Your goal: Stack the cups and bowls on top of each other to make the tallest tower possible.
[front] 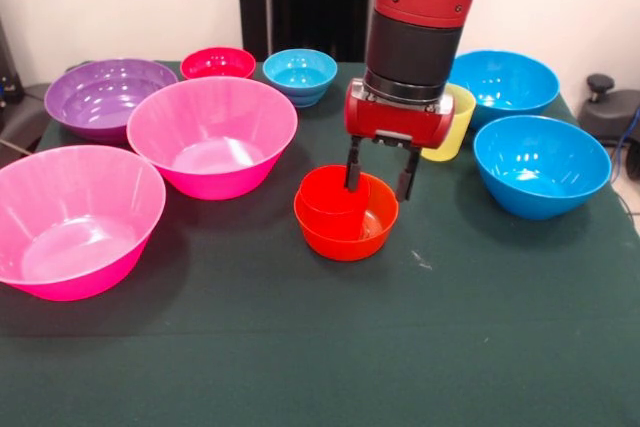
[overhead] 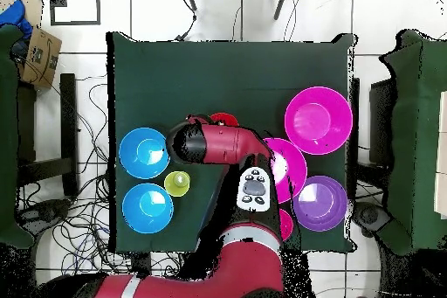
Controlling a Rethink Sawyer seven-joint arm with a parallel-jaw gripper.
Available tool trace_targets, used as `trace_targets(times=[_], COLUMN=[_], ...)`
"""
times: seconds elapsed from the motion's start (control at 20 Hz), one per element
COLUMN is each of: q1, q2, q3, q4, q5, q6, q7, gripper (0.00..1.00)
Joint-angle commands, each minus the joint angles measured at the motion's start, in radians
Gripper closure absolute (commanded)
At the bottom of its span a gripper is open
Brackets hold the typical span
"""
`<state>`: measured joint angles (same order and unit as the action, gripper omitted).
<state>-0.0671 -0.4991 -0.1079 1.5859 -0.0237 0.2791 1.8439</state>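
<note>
A small orange bowl [front: 345, 225] stands mid-table with the red cup [front: 330, 192] upright inside it, a two-piece tower. My gripper [front: 378, 185] hangs right over it, open. One finger [front: 352, 169] is at the cup's mouth, and the other hangs just outside the bowl's right rim. The yellow cup [front: 455, 127] stands behind the gripper. In the overhead view the arm hides the gripper, and only a red rim of the tower [overhead: 223, 120] shows. The yellow cup [overhead: 177, 183] shows there beside the arm.
Two large blue bowls [front: 540, 165] [front: 503, 82] stand at the right. Two large pink bowls [front: 212, 135] [front: 75, 219] and a purple bowl [front: 105, 97] fill the left. A small red bowl [front: 217, 62] and a small light-blue bowl [front: 300, 75] sit at the back.
</note>
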Motion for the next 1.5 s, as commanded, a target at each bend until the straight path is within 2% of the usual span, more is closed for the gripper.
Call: trace_targets(times=[0.05,0.5,0.8,1.0,1.2,1.5], q1=[0.016,0.040,0.051,0.040,0.002,-0.052], q2=[0.019,0.037,0.008,-0.038,-0.129,-0.136], q3=[0.051,0.049,0.057,0.064,0.086,0.111], q4=[0.021,-0.025,-0.042,-0.028,0.062,0.115], q5=[-0.069,-0.050,-0.030,-0.026,-0.036,-0.072], q6=[0.002,0.059,0.126,0.164,0.185,0.132], q7=[0.052,0.050,0.044,0.030,-0.003,-0.032], gripper=[0.00,0.00,0.00,0.00,0.00,0.00])
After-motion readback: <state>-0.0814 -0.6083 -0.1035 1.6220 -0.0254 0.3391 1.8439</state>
